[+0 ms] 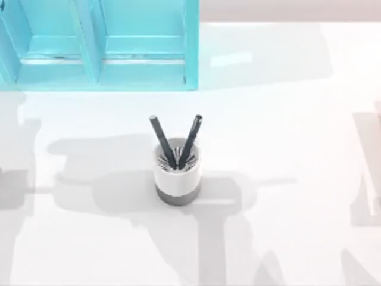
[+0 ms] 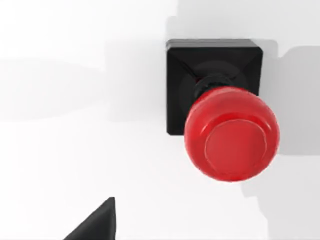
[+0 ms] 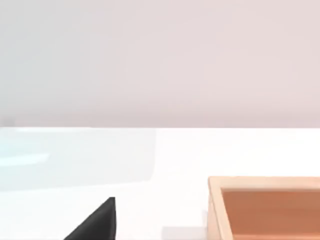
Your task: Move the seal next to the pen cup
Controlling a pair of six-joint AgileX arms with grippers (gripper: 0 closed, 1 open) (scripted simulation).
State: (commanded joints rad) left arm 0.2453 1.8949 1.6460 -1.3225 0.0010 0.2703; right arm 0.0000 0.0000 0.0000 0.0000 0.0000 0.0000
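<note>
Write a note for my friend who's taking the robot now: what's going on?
Left gripper: above the seal, a black square block with a glossy red round knob, standing upright on the white table; not gripped yet.
Right gripper: parked near a wooden tray.
Pen cup, white cylinder with grey bottom band and two dark pens: table centre, nothing beside it.
Done: nothing. Left: grasp seal, place it beside the cup.

White table (image 1: 286, 119). Pen cup (image 1: 177, 173) stands at frame center in the top view, turquoise cabinet (image 1: 101, 44) at upper left. Left wrist view: seal (image 2: 220, 107) upright on the table. Right wrist view: wooden tray (image 3: 265, 207) on it.
</note>
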